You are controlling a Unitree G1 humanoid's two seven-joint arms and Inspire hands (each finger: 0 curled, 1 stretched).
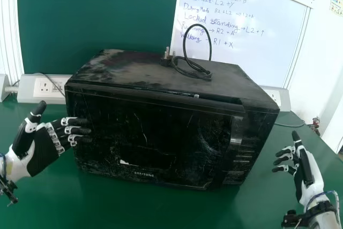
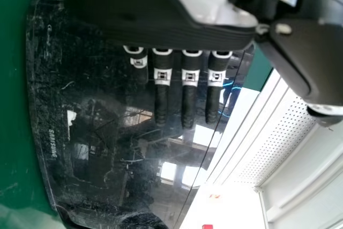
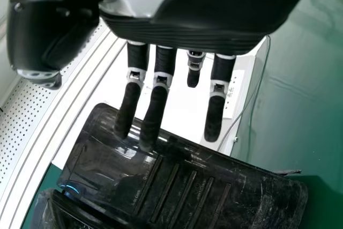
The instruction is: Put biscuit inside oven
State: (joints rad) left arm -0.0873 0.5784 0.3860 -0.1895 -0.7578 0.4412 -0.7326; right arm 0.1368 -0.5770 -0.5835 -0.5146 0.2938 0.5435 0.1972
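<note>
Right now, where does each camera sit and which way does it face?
Head: on the head, looking forward and down at the oven; left robot hand and right robot hand show.
Left wrist: at that wrist, looking at the oven door; left robot hand hangs in from the top.
Right wrist: likewise, looking at the oven's buttons; right robot hand shows.
All three share the oven.

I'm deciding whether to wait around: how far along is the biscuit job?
Probably early. No step looks clearly done: the door covers the front of the oven, though I can't tell whether it is latched or what is inside. Nothing is in hand: the left hand is open by the door, the right hand open beside the oven. Likely left: swing the door wide, put the biscuit in.
</note>
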